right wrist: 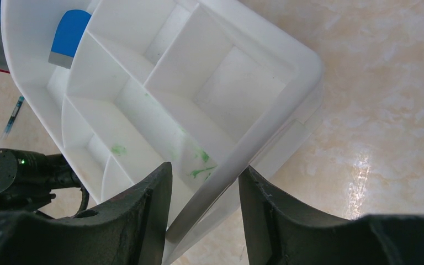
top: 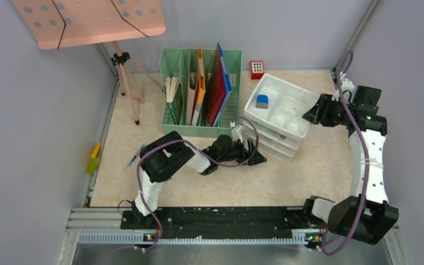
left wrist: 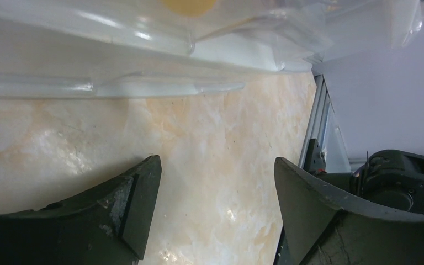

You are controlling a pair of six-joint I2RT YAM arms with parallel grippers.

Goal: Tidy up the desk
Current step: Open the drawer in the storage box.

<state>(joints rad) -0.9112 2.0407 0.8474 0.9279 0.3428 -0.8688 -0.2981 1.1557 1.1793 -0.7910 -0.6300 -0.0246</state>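
- Top external view: the desk (top: pixel 320 165), beige and marble-patterned, fills the floor between grey walls, with the rail along its near edge.
- A pink music stand (top: pixel 88 19) stands in the far left corner. A green file holder (top: pixel 199 131) with orange, red and blue folders sits at the middle of the far edge, and a small red box (top: pixel 256 69) lies just to its right.
- A yellow-green item (top: pixel 94 158) lies at the left edge, with a pen (top: pixel 132 161) nearby beside the left arm.
- A clear drawer unit (top: pixel 276 144) stands right of centre, carrying a white tray (top: pixel 287 124) with a blue-and-grey block (top: pixel 261 101) in one compartment.
- The left gripper (top: pixel 256 157) lies low at the unit's near left side. The right gripper (top: pixel 312 114) meets the tray's right rim.
- Left wrist view: the left gripper (left wrist: pixel 218 187) has its jaws wide apart with nothing between them, only bare desk (left wrist: pixel 210 138) below. The drawer unit (left wrist: pixel 143 55) crosses the top, something yellow showing through it.
- Right wrist view: the right gripper (right wrist: pixel 204 210) is part open around the rim of the white tray (right wrist: pixel 287 88), one finger inside the wall and one outside.
- Green smears mark the tray's compartments, the block (right wrist: pixel 69 33) lies in a far one, and the desk (right wrist: pixel 381 83) shows on the right.
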